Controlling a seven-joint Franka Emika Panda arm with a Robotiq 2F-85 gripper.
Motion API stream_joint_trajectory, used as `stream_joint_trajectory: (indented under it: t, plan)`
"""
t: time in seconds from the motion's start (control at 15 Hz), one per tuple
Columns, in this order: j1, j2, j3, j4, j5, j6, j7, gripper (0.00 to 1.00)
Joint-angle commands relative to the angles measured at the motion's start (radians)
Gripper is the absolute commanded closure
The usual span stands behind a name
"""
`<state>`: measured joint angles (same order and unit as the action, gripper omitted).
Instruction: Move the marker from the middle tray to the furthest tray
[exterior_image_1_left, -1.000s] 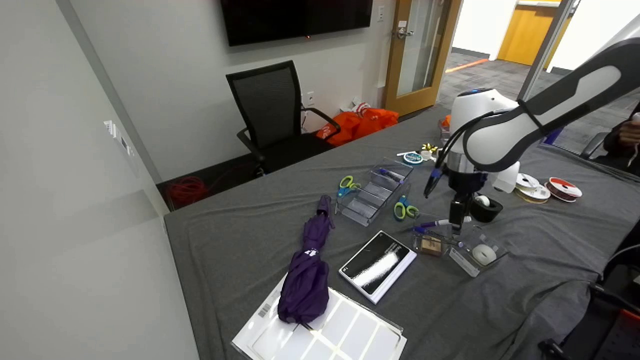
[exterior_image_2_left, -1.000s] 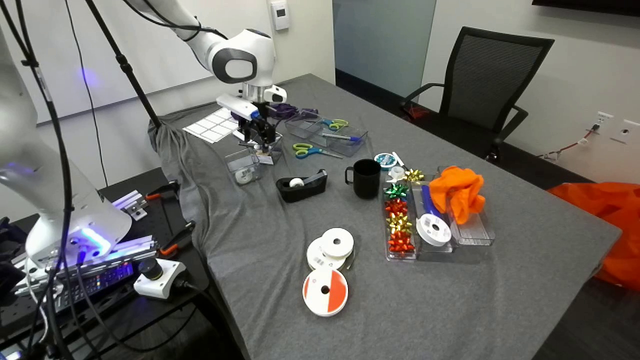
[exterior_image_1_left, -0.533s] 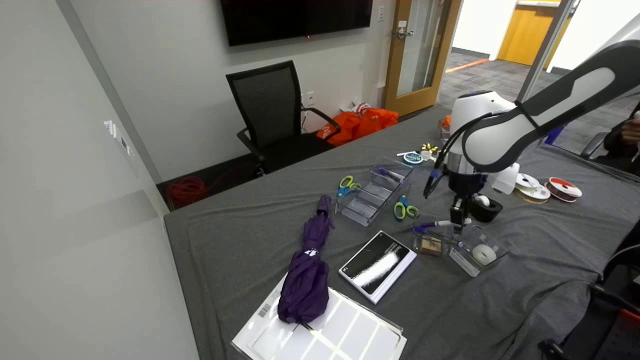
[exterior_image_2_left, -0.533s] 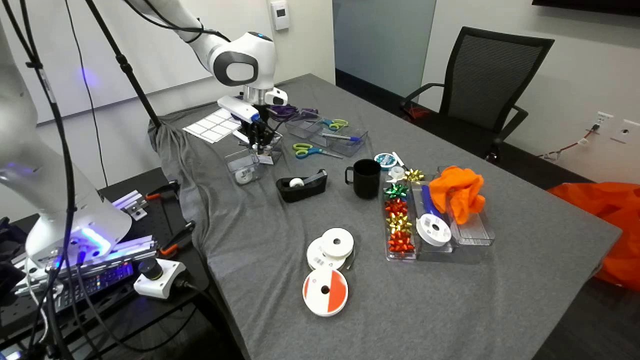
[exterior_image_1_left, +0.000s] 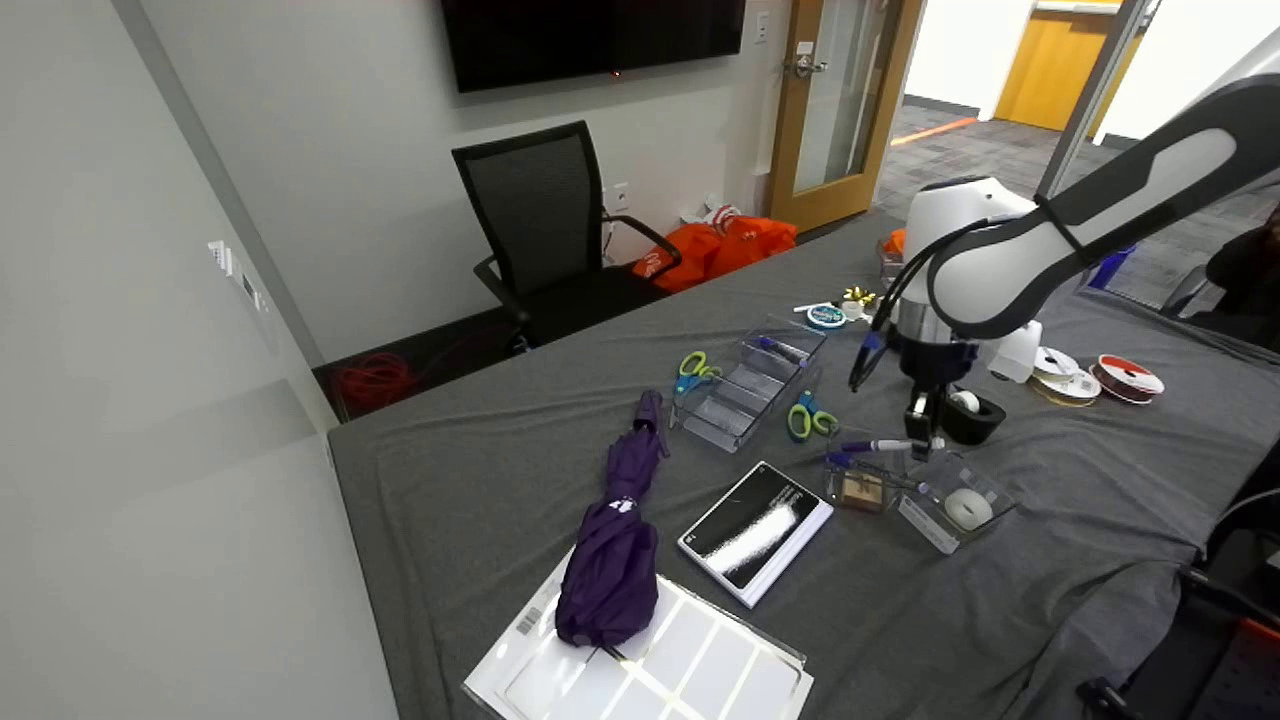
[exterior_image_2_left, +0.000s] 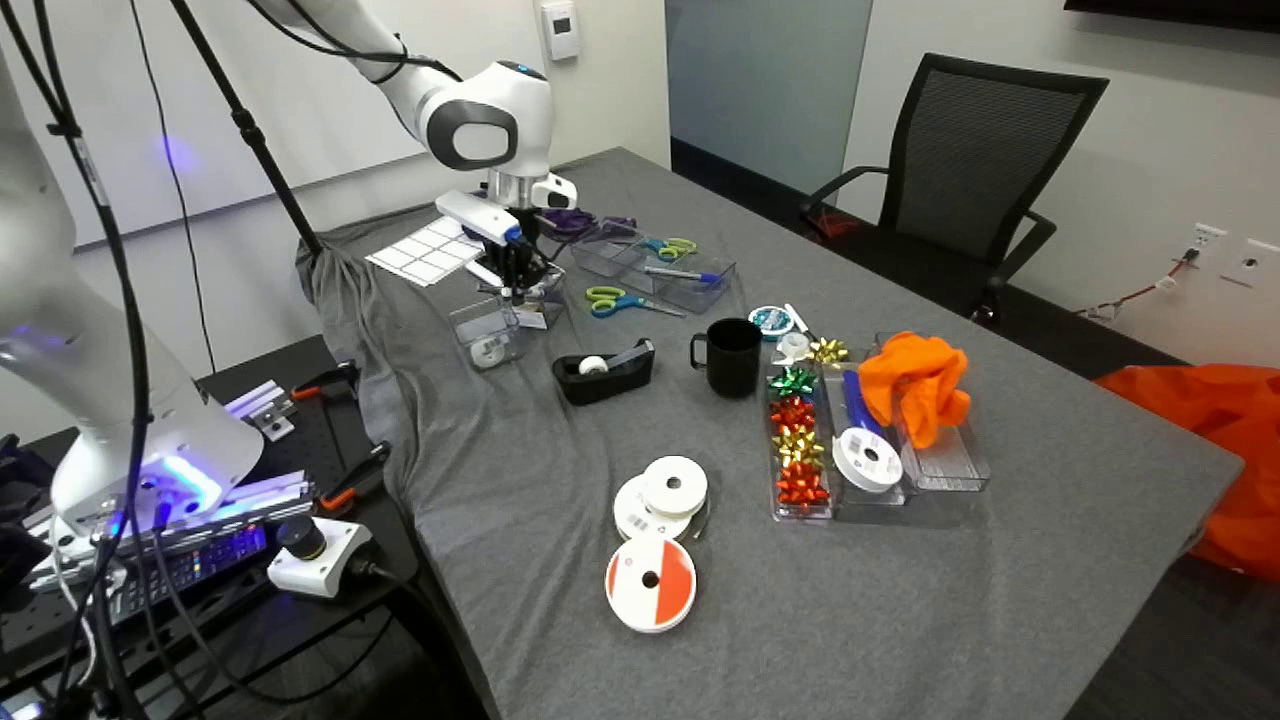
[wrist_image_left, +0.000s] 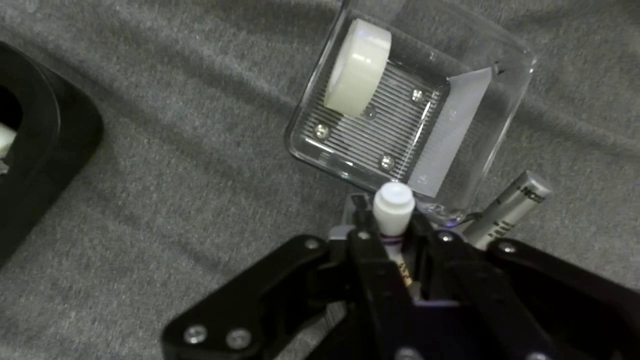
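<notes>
glare whitens the glossy black cover (exterior_image_1_left: 756, 532); the hallway wall (exterior_image_1_left: 962, 52) looks overexposed. the wrist view is dimmer, the pincer (wrist_image_left: 391, 209) slightly blurred.

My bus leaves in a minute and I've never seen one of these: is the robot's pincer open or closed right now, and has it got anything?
Pincer: closed, holding the white-ended marker.

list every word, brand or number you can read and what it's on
"NO", third letter unsure: silver marker, wrist view; other print blurred.
Orange print on purple-capped marker: blurred.
Too small: lettering, black-topped book or box.
Too small: white mark, purple umbrella.
Too small: barcode, label sheet.
Too small: print, ribbon spool, orange bag.
</notes>
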<state>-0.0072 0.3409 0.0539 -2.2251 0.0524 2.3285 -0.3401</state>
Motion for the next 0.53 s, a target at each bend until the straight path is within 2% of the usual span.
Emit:
stream_joint_trajectory:
  t: [0.0,0.2,0.47]
  plan:
    - [-0.014,-0.085,0.006,-0.021,-0.013,-0.097,-0.006,0.96]
    - [-0.011,-0.139,0.005,-0.012,0.002,-0.184,-0.002,0.96]
    - [-0.014,-0.180,0.005,0.022,0.141,-0.163,0.029,0.96]
